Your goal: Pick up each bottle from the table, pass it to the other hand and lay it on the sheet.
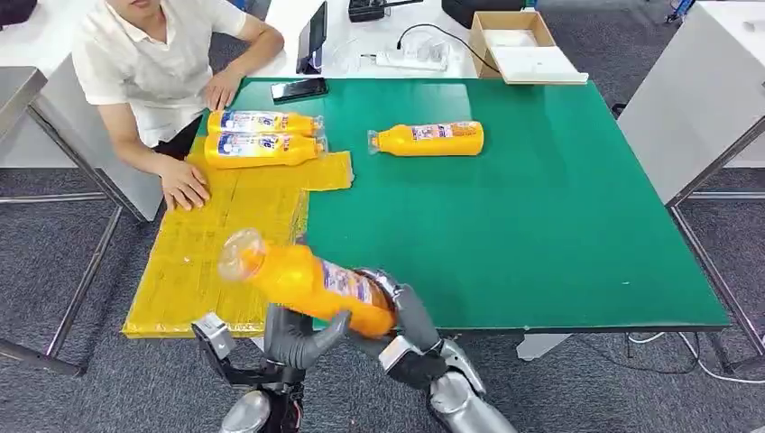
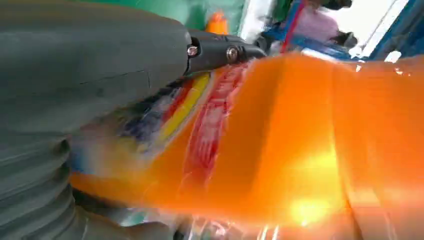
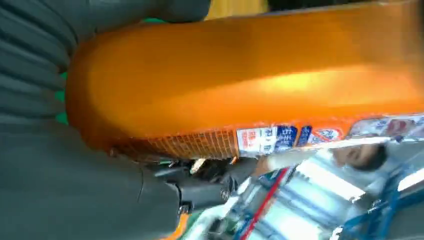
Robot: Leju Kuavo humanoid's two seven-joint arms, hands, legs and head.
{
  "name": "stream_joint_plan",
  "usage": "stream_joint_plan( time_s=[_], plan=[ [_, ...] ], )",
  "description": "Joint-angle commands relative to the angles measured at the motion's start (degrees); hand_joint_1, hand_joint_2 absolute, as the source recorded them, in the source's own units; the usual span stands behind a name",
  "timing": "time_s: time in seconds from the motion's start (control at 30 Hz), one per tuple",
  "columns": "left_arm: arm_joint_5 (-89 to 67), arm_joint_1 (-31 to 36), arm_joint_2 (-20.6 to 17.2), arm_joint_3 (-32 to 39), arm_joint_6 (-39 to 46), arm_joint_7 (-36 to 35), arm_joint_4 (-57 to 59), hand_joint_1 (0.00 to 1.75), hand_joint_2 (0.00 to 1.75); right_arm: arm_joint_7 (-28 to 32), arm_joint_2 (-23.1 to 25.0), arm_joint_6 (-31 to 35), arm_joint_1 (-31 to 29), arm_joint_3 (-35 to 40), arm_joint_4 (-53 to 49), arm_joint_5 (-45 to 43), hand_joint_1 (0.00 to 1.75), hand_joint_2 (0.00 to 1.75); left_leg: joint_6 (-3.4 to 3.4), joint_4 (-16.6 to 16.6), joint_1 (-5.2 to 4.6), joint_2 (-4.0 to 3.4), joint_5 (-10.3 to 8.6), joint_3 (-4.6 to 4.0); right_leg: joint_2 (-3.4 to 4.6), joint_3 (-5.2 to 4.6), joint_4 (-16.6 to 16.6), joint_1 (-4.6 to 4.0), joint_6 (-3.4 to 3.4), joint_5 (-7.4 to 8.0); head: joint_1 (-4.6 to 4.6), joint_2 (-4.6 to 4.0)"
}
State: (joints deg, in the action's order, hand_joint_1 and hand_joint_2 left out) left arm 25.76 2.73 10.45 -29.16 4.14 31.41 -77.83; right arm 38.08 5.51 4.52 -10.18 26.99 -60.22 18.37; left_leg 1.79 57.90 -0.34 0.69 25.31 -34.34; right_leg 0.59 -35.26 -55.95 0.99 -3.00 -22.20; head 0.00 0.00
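An orange bottle with a clear cap hangs tilted over the table's near edge, cap toward the yellow sheet. My right hand grips its base end, and my left hand is open below its mid-body. In the left wrist view the bottle lies against my left hand. In the right wrist view the bottle sits in my right hand. Two more bottles lie side by side on the sheet's far part. Another bottle lies on the green table.
A person sits at the far left, one hand resting on the sheet and the other at the table's far edge. A black phone lies at the far edge. Behind the table are a cardboard box and a power strip.
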Motion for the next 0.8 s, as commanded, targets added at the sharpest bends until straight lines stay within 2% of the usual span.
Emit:
stream_joint_plan(
  time_s=[0.03, 0.23, 0.27, 0.3, 0.33, 0.37, 0.43, 0.47, 0.77, 0.8],
  plan=[
    [5.4, 3.6, 0.4, 0.0, -3.7, -3.6, 5.2, 0.00, 1.75, 1.9, -3.2, 1.1, 0.7, 14.4, -3.2, -2.6, 1.75, 1.75, -0.06, 0.0, 0.01, 0.06, 0.02, 0.10, -0.12, 0.13, 0.0, -0.02, 0.07, -0.05, 0.02, 0.00],
    [8.6, 3.1, 0.0, 0.5, -7.2, -2.0, 1.9, 0.00, 1.75, 1.9, -2.8, -0.6, 0.3, 16.3, 0.9, -5.2, 1.75, 1.75, -0.07, 0.0, 0.00, 0.01, 0.03, 0.12, -0.11, 0.15, 0.1, -0.02, 0.08, -0.05, 0.02, -0.02],
    [8.8, 2.9, -0.1, 0.6, -7.5, -1.9, 1.5, 0.35, 1.75, 1.9, -2.9, -0.7, 0.3, 16.4, 1.0, -5.3, 1.75, 1.75, -0.14, 0.0, 0.05, 0.00, 0.10, 0.27, -0.15, 0.31, 0.1, -0.08, 0.15, -0.12, 0.02, 0.00],
    [9.4, 3.2, 0.1, 0.6, -8.3, -2.0, 0.1, 1.59, 1.75, 1.9, -2.3, -0.9, -0.6, 16.6, 2.1, -5.9, 1.75, 1.75, -0.13, 0.0, 0.04, -0.05, 0.08, 0.20, -0.08, 0.21, 0.1, -0.08, 0.13, -0.07, 0.02, -0.02],
    [9.8, 3.3, 0.2, 0.7, -8.6, -2.4, -0.3, 1.75, 1.75, 1.9, -1.8, -0.9, -1.1, 16.3, 3.0, -6.0, 1.75, 1.75, -0.11, 0.0, 0.04, -0.06, 0.06, 0.11, -0.07, 0.12, 0.0, -0.07, 0.10, -0.05, 0.00, 0.00],
    [10.1, 3.3, 0.2, 0.7, -8.8, -2.7, -0.5, 1.75, 1.75, 1.9, -1.6, -0.7, -1.2, 16.1, 3.4, -5.9, 1.36, 1.75, -0.14, 0.0, 0.06, -0.05, 0.10, 0.20, -0.10, 0.21, 0.0, -0.10, 0.14, -0.10, 0.02, -0.02],
    [12.5, 2.8, 0.0, 1.2, -10.9, -3.9, -0.7, 1.75, 1.75, 1.9, -1.4, -0.6, -1.2, 15.2, 4.5, -5.9, 0.14, 1.75, -0.09, 0.0, 0.03, -0.02, 0.04, 0.11, -0.10, 0.11, 0.0, -0.06, 0.09, -0.04, 0.00, 0.00],
    [14.0, 2.1, -0.1, 1.9, -12.4, -4.4, -0.5, 1.75, 1.75, 1.9, -1.3, -1.2, -0.5, 13.4, 5.0, -6.1, 0.00, 1.75, -0.08, 0.0, 0.03, -0.02, 0.03, 0.11, -0.10, 0.11, 0.1, -0.06, 0.08, -0.03, 0.02, 0.00],
    [15.7, 1.2, -0.7, 3.3, -14.1, -5.1, -0.5, 1.75, 1.75, 1.9, -1.9, -1.9, 0.6, 12.0, 3.9, -5.9, 0.00, 1.75, -0.12, 0.0, 0.06, -0.05, 0.10, 0.26, -0.12, 0.27, 0.1, -0.08, 0.13, -0.11, 0.00, 0.00],
    [16.7, 1.0, -0.2, 4.3, -15.1, -5.6, -0.4, 1.75, 1.75, 1.9, -1.8, -1.5, 1.0, 10.7, 4.2, -4.4, 0.00, 0.00, -0.10, 0.0, 0.05, -0.04, 0.07, 0.17, -0.10, 0.19, 0.1, -0.07, 0.10, -0.07, 0.02, 0.00]
  ],
)
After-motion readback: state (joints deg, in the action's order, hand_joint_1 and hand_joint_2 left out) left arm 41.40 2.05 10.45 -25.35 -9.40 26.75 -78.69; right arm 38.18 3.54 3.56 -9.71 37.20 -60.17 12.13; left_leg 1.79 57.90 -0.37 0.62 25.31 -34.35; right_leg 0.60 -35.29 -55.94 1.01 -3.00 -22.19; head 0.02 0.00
